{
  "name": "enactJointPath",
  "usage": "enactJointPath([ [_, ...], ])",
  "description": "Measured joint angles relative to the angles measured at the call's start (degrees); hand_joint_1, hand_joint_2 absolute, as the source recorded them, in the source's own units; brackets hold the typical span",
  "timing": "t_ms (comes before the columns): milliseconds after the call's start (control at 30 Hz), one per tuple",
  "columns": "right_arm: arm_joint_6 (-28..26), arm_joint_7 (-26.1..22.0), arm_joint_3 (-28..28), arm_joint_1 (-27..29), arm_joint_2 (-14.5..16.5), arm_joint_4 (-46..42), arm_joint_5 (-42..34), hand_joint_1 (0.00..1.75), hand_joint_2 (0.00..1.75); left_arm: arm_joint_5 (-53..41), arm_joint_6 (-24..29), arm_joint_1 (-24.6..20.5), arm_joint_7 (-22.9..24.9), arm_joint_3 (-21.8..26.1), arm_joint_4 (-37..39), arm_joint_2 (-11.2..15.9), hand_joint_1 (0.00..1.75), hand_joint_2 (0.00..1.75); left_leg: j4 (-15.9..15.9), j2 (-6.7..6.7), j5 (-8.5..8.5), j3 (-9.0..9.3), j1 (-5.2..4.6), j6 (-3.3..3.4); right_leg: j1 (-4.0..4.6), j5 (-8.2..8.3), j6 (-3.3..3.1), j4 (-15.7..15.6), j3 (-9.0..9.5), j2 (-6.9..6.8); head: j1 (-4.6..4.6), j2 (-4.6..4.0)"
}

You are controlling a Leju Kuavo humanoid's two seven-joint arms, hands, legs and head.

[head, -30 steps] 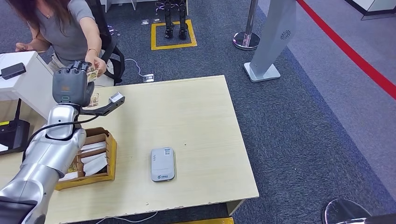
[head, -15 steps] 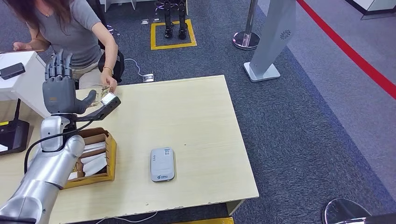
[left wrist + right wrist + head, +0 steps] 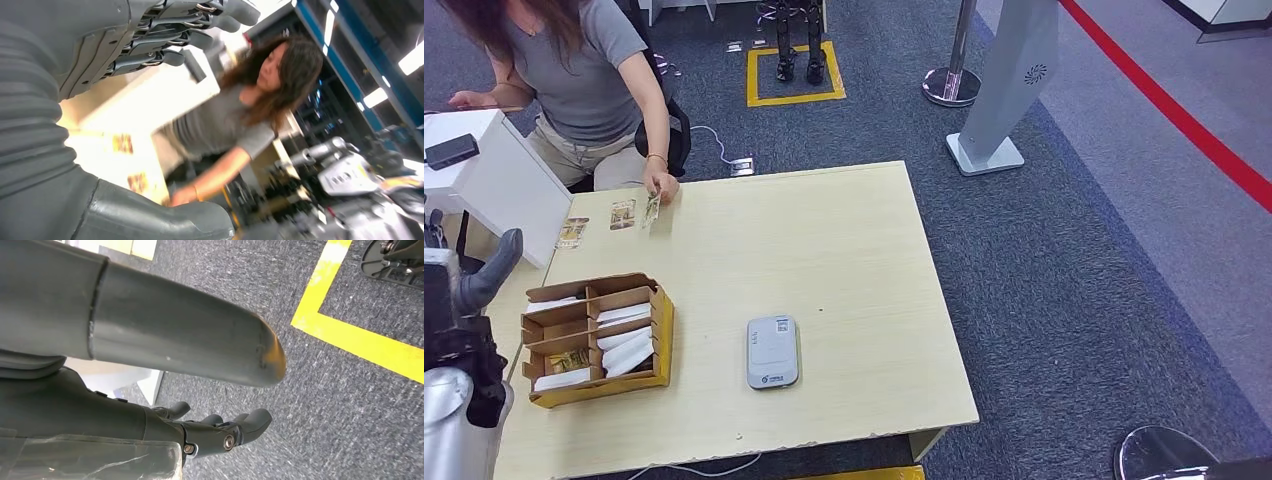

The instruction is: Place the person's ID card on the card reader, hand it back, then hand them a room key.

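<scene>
The left hand [image 3: 464, 290] is hovering off the counter's [image 3: 844, 260] left edge, fingers spread, thumb sticking out, holding nothing. Over at the far left corner, the person's hand [image 3: 662, 186] is holding a card [image 3: 651, 208] tilted up at the table's edge, with two more cards [image 3: 622, 214] lying just beside it. The card reader [image 3: 772, 352] is sitting near the front edge, apart from the cardboard box [image 3: 596, 338] of key sleeves. The right hand [image 3: 220, 432] is hanging over carpet, fingers loosely curled, empty.
</scene>
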Motion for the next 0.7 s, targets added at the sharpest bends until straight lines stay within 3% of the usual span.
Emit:
enactJointPath([
  [133, -0.67, -0.59, -0.51, 0.33, -0.01, 0.10, -0.67, 0.00, 1.75, 6.21, -4.82, 6.90, -1.48, 3.98, -5.05, -0.86, 0.00, 1.75, 0.00, -0.01, -0.02, -0.02, -0.01, 0.02, 0.00, -0.02, 0.03, -0.02, 0.00, -0.02, 0.00, -0.01],
  [367, -1.64, -1.06, -1.28, 0.64, -0.01, 0.16, -2.08, 0.00, 1.75, 6.53, -6.71, 16.61, -2.66, 6.78, -10.91, -3.19, 0.00, 1.75, 0.01, -0.02, -0.03, -0.02, -0.02, 0.05, 0.00, -0.03, 0.04, -0.03, 0.02, -0.05, 0.00, 0.00],
  [533, -1.81, -0.98, -2.03, 0.83, -0.02, 0.22, -2.74, 0.00, 1.75, 4.82, -6.76, 21.12, -2.71, 7.33, -13.40, -4.56, 0.00, 1.75, 0.01, -0.05, -0.05, -0.02, -0.01, 0.07, 0.00, -0.04, 0.06, -0.03, 0.01, -0.07, 0.00, 0.00],
  [700, -1.82, -0.98, -2.24, 0.84, -0.06, 0.23, -2.89, 0.00, 1.75, 4.53, -6.78, 22.84, -2.71, 7.44, -14.64, -5.48, 0.00, 1.75, 0.01, -0.08, -0.05, -0.01, 0.00, 0.07, 0.00, -0.04, 0.06, -0.03, 0.03, -0.09, -0.01, 0.00],
])
